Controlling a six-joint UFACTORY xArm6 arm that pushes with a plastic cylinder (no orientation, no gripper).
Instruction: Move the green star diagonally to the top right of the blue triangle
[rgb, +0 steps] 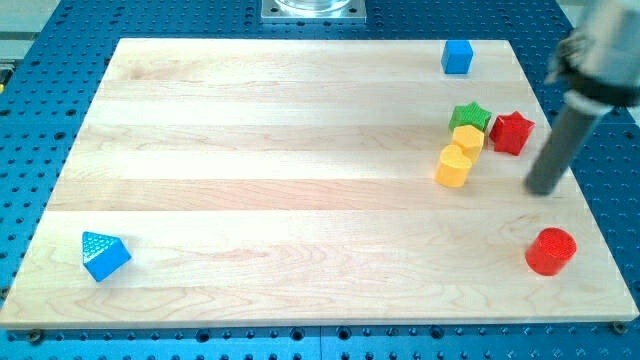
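The green star (470, 116) lies at the right of the wooden board, touching a yellow block (467, 138) just below it and close to a red star (511, 132) on its right. The blue triangle (104, 255) lies far off at the board's bottom left corner. My tip (543, 190) is at the view's right, below and to the right of the red star, apart from all blocks. The rod rises up and to the right toward the blurred arm.
A second yellow block (454, 166) sits below the first, touching it. A blue cube (457, 57) is near the board's top right edge. A red cylinder (551, 251) stands at the bottom right. The board (280, 180) lies on a blue perforated table.
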